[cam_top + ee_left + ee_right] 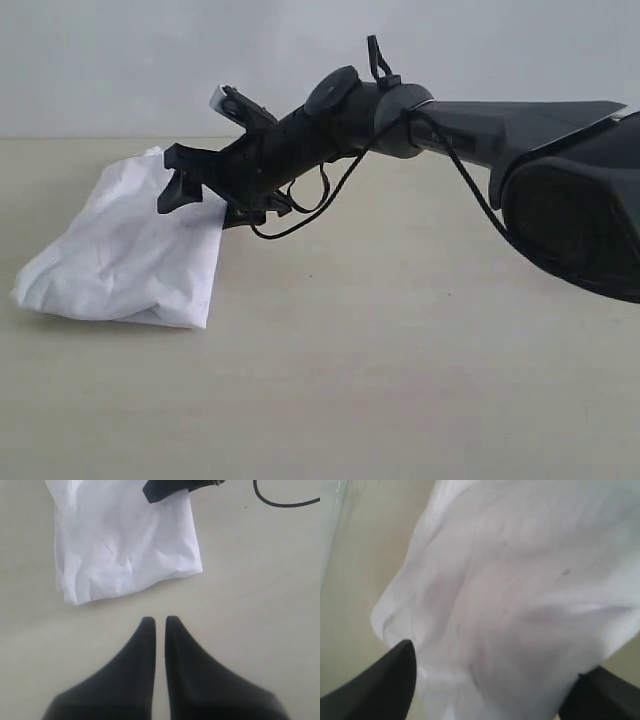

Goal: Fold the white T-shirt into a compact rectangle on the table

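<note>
The white T-shirt (120, 250) lies folded into a crumpled rectangle on the table (400, 350) at the left, plain side up. My right gripper (185, 190) reaches across to the shirt's right edge. In the right wrist view its jaws stand wide apart (497, 665) just above the cloth (520, 580), gripping nothing. My left gripper (160, 620) is shut and empty over bare table (260, 605), a short way off one short edge of the shirt (125, 545). It does not show in the exterior view.
The right arm (450, 125) stretches from the right across the back of the table, with a black cable (300, 215) looping under it. A pale wall (120, 60) closes off the far edge.
</note>
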`<state>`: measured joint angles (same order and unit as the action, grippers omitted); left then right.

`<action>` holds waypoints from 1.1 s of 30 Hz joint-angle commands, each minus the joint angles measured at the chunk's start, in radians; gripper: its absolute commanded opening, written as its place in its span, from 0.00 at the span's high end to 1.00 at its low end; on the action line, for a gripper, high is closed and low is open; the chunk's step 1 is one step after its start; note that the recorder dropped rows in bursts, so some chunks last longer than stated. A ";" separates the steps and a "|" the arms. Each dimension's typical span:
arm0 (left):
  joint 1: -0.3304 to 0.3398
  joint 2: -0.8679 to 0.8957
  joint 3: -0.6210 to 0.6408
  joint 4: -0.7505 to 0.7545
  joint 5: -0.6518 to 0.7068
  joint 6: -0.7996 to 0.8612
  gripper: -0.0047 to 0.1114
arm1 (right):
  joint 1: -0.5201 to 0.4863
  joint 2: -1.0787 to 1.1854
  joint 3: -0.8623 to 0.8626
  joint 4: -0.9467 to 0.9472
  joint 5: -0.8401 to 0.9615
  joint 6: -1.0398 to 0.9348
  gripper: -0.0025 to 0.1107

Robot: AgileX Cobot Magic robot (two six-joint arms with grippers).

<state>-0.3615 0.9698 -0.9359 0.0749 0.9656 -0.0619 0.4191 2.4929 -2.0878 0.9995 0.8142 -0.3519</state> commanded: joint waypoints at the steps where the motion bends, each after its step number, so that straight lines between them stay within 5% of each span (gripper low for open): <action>1: 0.002 0.019 0.005 -0.007 -0.011 0.010 0.92 | -0.009 -0.019 -0.008 -0.174 0.029 0.126 0.45; 14: 0.002 0.150 0.005 -0.007 -0.083 0.018 0.92 | -0.016 -0.117 -0.006 -0.514 0.201 0.322 0.47; 23: 0.002 0.254 0.005 -0.033 -0.150 0.054 0.92 | -0.018 -0.181 0.043 -0.609 0.338 0.324 0.89; 33: 0.002 0.377 0.003 -0.030 -0.332 0.124 0.92 | 0.001 -0.443 0.435 -0.610 0.146 0.275 0.92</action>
<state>-0.3615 1.3038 -0.9352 0.0528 0.7153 0.0165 0.4090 2.1486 -1.7561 0.3920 1.0350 -0.0480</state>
